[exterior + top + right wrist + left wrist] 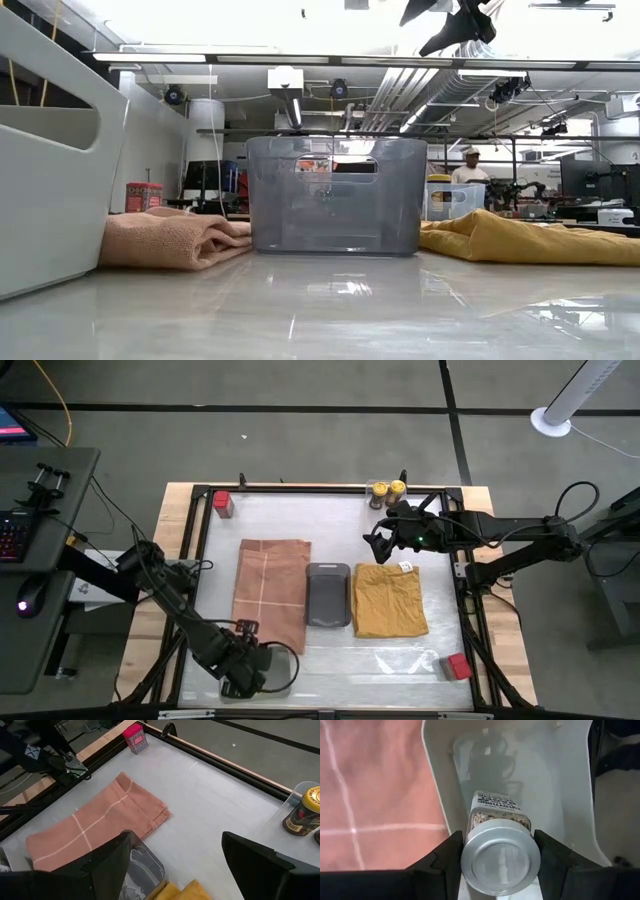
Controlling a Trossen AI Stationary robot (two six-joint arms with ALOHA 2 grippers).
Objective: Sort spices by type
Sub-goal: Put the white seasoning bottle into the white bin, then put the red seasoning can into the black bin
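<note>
My left gripper (pixel 245 665) is at the table's near left, over a white tray (pixel 434 775), shut on a white-capped jar (pixel 496 815). My right gripper (pixel 385 538) hovers open, high above the far right of the table, beside two yellow-capped dark jars (pixel 388 490) that stand in a clear tray. One of these jars (pixel 302 815) shows in the right wrist view. One red tin (pixel 222 503) stands at the far left corner and another (pixel 458 666) at the near right. The second white-capped jar is out of view. My left gripper holds the jar by its white cap (pixel 470 862), pinched between the two fingers (pixel 451 857) on opposite sides. The fingers come from above, pointing down. The jar hangs upright below them inside the tray; whether its base touches the tray floor I cannot tell.
A pink cloth (pixel 272 592), a dark grey tray (pixel 328 594) and a yellow cloth (pixel 390 600) lie side by side mid-table. A black frame (pixel 300 488) edges the work area. In the low view the white tray wall (pixel 50 150) stands close at the left.
</note>
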